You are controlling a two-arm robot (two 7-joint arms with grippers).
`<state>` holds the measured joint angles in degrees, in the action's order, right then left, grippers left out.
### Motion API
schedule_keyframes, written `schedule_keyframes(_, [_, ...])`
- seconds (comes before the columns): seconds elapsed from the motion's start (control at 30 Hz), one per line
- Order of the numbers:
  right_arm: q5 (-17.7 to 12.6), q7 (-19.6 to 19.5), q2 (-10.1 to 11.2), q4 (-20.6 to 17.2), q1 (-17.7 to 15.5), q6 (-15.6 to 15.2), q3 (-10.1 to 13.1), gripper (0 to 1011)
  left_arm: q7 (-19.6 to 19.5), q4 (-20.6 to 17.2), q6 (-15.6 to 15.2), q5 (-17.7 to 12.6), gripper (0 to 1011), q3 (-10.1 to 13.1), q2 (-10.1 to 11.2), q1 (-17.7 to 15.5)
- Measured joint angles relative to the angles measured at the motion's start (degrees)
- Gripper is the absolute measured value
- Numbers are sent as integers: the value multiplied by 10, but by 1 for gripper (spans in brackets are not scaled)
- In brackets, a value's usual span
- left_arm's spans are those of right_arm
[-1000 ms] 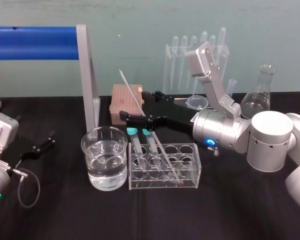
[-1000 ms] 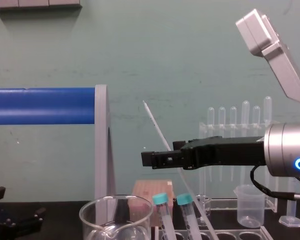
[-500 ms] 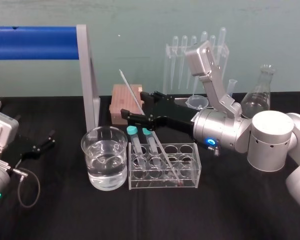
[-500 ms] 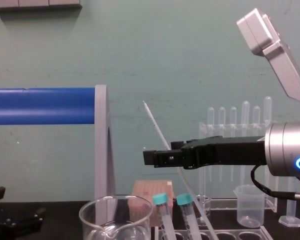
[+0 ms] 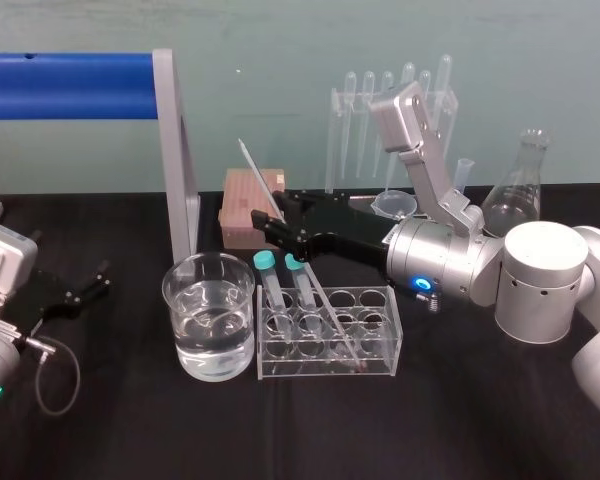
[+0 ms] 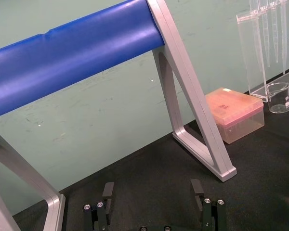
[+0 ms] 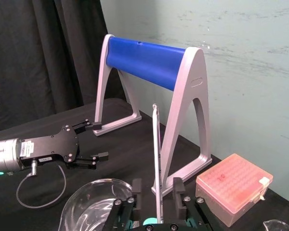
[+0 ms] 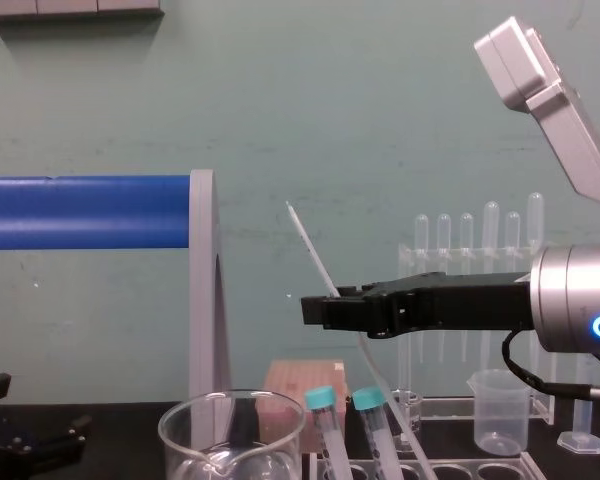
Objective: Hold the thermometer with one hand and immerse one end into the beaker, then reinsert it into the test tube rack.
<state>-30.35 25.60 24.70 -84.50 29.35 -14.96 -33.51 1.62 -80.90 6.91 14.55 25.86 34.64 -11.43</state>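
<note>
Thermometer [image 5: 252, 165] leans in the test tube rack [image 5: 375, 335] between the closing fingers [image 7: 136, 186] of our right gripper [image 7: 157, 186], untouched, while our left gripper [image 6: 152, 192] lies parked, spread.

We've got a black two-finger right gripper [image 5: 272, 222] with a long body. Behind it sits a silver cylindrical wrist [image 5: 442, 262] with a glowing blue ring [image 5: 420, 284], and a grey angular camera bracket [image 5: 420, 150] above. The black left gripper [image 6: 152, 190] has silver screw heads [image 6: 205, 200], with a black cable loop [image 5: 76, 372] behind.

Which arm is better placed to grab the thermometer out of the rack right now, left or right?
Right. The right tool is closing around the thermometer, which leans in the test tube rack. The left tool sits open at the far left, well away from it.
</note>
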Motion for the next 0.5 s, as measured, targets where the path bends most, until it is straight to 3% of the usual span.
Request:
schedule_keyframes(0.33, [-1, 0, 0, 0, 0, 0, 0, 110, 0, 0, 0, 0, 1008, 0, 0, 0])
schedule_keyframes(0.5, [0, 0, -1, -1, -2, 2, 2, 57, 0, 0, 0, 0, 1008, 0, 0, 0])
